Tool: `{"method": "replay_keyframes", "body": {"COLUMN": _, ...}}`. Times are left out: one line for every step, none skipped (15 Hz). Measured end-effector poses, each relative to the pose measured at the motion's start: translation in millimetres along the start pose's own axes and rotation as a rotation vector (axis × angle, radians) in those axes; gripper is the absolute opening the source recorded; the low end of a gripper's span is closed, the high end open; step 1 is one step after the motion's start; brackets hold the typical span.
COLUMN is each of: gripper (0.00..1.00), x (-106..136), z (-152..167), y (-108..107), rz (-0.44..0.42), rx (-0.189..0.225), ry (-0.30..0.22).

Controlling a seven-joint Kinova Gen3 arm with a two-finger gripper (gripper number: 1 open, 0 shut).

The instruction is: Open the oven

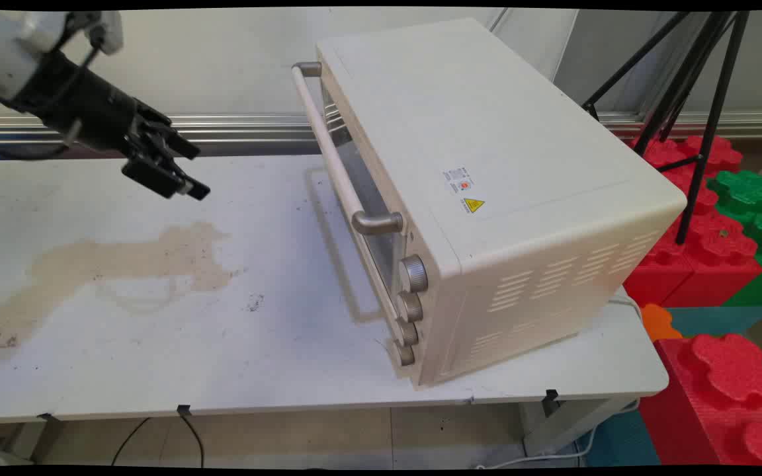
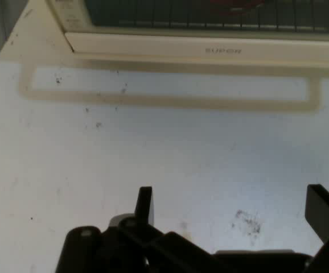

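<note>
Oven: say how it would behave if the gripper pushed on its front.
The oven is a big metal box, so probably heavy and rigid. Flat on the table, it would likely slide, not tip. Its glass door looks fragile. The open gripper holds nothing.

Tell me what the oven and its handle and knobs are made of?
The oven looks like painted metal: cream, smooth, matte, with slots punched in its side. Its handle seems a cream bar, maybe plastic or coated metal, on brushed silvery metal ends. The knobs look like ridged silvery metal, though metal-look plastic is possible.
</note>
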Motion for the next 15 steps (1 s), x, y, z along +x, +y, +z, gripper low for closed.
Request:
{"method": "replay_keyframes", "body": {"gripper": 1.00, "x": 2, "z": -7, "y": 1, "rz": -0.011, "rx": 0.003, "ry": 0.010}}
{"method": "replay_keyframes", "body": {"gripper": 1.00, "x": 5, "z": -15, "y": 3, "rz": -0.024, "rx": 0.008, "ry": 0.023}}
{"method": "replay_keyframes", "body": {"gripper": 1.00, "x": 8, "z": -22, "y": 4, "rz": -0.037, "rx": 0.014, "ry": 0.035}}
{"method": "replay_keyframes", "body": {"gripper": 1.00, "x": 12, "z": -29, "y": 5, "rz": -0.045, "rx": 0.021, "ry": 0.048}}
{"method": "replay_keyframes", "body": {"gripper": 1.00, "x": 14, "z": -33, "y": 5, "rz": -0.048, "rx": 0.025, "ry": 0.055}}
{"method": "replay_keyframes", "body": {"gripper": 1.00, "x": 19, "z": -39, "y": 6, "rz": -0.050, "rx": 0.030, "ry": 0.067}}
{"method": "replay_keyframes", "body": {"gripper": 1.00, "x": 25, "z": -46, "y": 7, "rz": -0.049, "rx": 0.033, "ry": 0.081}}
{"method": "replay_keyframes", "body": {"gripper": 1.00, "x": 33, "z": -51, "y": 8, "rz": -0.044, "rx": 0.034, "ry": 0.097}}
{"method": "replay_keyframes", "body": {"gripper": 1.00, "x": 41, "z": -55, "y": 10, "rz": -0.037, "rx": 0.031, "ry": 0.110}}
{"method": "replay_keyframes", "body": {"gripper": 1.00, "x": 45, "z": -57, "y": 11, "rz": -0.031, "rx": 0.029, "ry": 0.119}}
{"method": "replay_keyframes", "body": {"gripper": 1.00, "x": 53, "z": -60, "y": 13, "rz": -0.022, "rx": 0.024, "ry": 0.129}}
{"method": "replay_keyframes", "body": {"gripper": 1.00, "x": 58, "z": -61, "y": 14, "rz": -0.017, "rx": 0.022, "ry": 0.136}}
{"method": "replay_keyframes", "body": {"gripper": 1.00, "x": 65, "z": -62, "y": 15, "rz": -0.009, "rx": 0.016, "ry": 0.144}}
{"method": "replay_keyframes", "body": {"gripper": 1.00, "x": 74, "z": -61, "y": 17, "rz": 0.000, "rx": 0.010, "ry": 0.153}}
{"method": "replay_keyframes", "body": {"gripper": 1.00, "x": 82, "z": -60, "y": 18, "rz": 0.007, "rx": 0.005, "ry": 0.160}}
